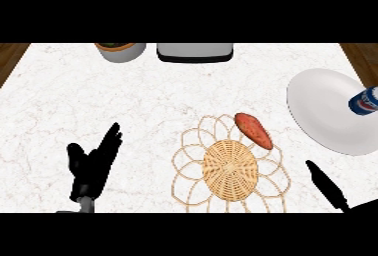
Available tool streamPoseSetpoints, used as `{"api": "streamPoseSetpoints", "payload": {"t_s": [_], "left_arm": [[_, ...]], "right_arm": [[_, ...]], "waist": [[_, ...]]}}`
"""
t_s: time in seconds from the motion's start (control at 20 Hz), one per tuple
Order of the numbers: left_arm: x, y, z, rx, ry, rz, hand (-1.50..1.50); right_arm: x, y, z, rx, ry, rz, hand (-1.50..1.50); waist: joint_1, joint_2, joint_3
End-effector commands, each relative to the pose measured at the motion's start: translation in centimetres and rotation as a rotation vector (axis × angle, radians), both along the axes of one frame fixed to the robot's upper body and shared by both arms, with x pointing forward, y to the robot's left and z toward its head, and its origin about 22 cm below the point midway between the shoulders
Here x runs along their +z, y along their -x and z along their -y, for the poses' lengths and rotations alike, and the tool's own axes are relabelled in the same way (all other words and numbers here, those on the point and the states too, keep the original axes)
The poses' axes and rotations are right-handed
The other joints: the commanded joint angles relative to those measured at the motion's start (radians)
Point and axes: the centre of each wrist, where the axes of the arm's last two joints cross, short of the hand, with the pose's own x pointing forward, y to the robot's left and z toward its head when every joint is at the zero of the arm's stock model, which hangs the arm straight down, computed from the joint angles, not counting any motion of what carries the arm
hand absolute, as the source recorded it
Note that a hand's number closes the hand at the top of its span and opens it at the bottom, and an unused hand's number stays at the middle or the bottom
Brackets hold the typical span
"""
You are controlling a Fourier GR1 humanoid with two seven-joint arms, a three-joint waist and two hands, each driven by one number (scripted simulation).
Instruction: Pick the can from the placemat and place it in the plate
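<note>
The can is lying at the plate rim's right edge; we are seeing both the left hand and right hand open, empty. It may roll off.

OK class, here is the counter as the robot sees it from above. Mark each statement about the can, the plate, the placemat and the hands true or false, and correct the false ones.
1. The can lies on the white plate. True: it rests at the plate's right edge.
2. A reddish sweet potato sits in the plate. False: it lies on the woven placemat, at its upper right.
3. The left hand is curled round the can. False: it is open, fingers straight, far left of the can.
4. The right hand holds nothing. True: only straight fingers show, right of the placemat.
5. The placemat's middle is bare. True.
</note>
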Motion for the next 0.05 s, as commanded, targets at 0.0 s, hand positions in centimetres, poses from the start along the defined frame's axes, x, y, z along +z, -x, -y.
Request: {"api": "streamPoseSetpoints", "payload": {"t_s": [0.0], "left_arm": [[0.82, -1.05, -2.27, 0.009, -0.008, -0.027, 0.00]], "right_arm": [[-1.57, -0.15, -2.76, -0.052, 0.013, 0.018, -1.50]], "waist": [[0.002, 0.004, -0.002]]}}
